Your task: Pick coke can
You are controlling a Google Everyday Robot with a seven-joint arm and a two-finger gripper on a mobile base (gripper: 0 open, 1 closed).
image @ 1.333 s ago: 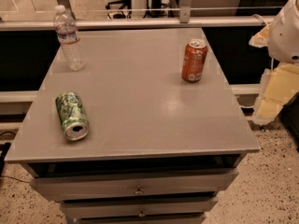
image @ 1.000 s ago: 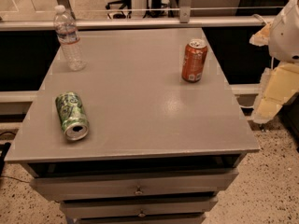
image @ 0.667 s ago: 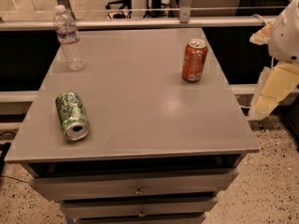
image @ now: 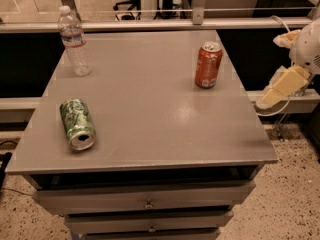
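Upright coke can (image: 208,64) stands apart from the claw (image: 270,96) beside the table (image: 150,114).

gripper (image: 274,94): far right, its arm (image: 306,51) cut by edge | drawers (image: 150,204): bottom cropped

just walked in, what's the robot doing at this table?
The robot is meant to pick up the coke can, which stands upright near the far right of the grey table. Its tool hangs beyond the table's right edge, apart from the can and not touching it. A green can lies on its side at the near left, and a water bottle stands at the far left.
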